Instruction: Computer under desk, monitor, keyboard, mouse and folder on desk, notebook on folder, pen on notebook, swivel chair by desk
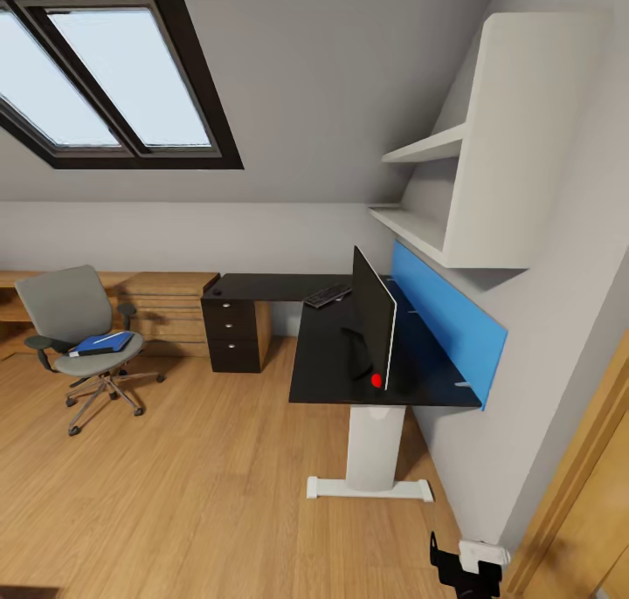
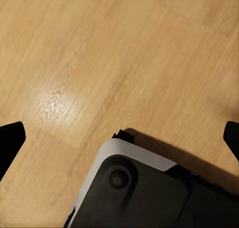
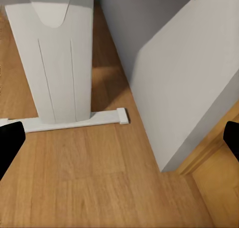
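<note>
Head view: attic bedroom with a dark-framed skylight (image 1: 122, 75) and wood plank floor (image 1: 201, 494). The matt black L-shaped desk (image 1: 332, 363) stands on a white pedestal leg (image 1: 374, 446); on it sit the edge-on black monitor (image 1: 376, 315) and, behind it, the flat keyboard (image 1: 327, 296). Well apart, the grey padded swivel chair (image 1: 83, 337) carries the bright blue folder (image 1: 103, 344) on its seat, a thin white stick, probably the pen (image 1: 105, 340), lying on it. Judged thin, stiff, light and smooth, the folder is best pinched at an overhanging edge; the chair will roll on its casters. Left wrist view: 2 dark fingertips (image 2: 11, 143) at opposite margins, jaws spread, holding nothing, above the robot's grey base (image 2: 144, 193). Right wrist view: fingertips (image 3: 10, 143) likewise wide and empty, facing the pedestal and grey wall (image 3: 184, 78).
</note>
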Controlling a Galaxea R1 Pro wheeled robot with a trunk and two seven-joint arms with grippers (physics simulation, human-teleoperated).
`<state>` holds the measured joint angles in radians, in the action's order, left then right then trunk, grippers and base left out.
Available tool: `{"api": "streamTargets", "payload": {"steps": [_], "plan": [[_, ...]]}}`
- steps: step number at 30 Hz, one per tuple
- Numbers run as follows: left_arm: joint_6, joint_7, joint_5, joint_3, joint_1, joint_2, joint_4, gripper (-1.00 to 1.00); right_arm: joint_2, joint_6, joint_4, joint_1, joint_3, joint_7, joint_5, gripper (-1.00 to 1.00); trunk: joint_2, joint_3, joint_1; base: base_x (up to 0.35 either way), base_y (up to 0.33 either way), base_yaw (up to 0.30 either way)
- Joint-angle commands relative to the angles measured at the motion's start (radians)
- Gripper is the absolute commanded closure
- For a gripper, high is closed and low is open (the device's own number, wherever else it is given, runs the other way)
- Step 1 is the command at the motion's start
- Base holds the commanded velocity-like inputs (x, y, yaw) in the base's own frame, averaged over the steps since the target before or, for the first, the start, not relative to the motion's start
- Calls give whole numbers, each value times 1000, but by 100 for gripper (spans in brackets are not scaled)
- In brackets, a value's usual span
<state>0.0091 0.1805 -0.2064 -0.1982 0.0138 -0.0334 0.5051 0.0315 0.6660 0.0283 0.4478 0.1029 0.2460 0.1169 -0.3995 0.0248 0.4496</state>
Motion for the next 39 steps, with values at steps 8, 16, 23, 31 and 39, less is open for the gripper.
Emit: {"api": "streamTargets", "payload": {"steps": [8, 16, 23, 31, 39], "plan": [[-22, 1, -7, -1, -6, 2, -18, -100, -15, 3, -1, 0, 9, 1, 10, -100, -1, 0, 0, 0, 0, 0], [-209, 1, -6, 66, -5, -2, -76, -100, -62, 0, -1, 0, 7, 2, 9, -100, -1, -2, 0, 0, 0, 183], [-270, 1, -6, 114, -6, -1, -133, -100, -68, 0, -1, 0, 6, 2, 8, -100, -1, -9, 0, 0, 0, 225], [-283, 1, -5, 120, -6, -2, -144, -100, -69, -6, -7, 0, 7, 2, 7, -100, -1, -19, 0, 0, 0, 188], [-285, 2, -5, 119, -5, 0, -145, -100, -70, -6, -14, 0, 7, 1, 6, -100, -1, -28, 0, 0, 178, 183]]}}
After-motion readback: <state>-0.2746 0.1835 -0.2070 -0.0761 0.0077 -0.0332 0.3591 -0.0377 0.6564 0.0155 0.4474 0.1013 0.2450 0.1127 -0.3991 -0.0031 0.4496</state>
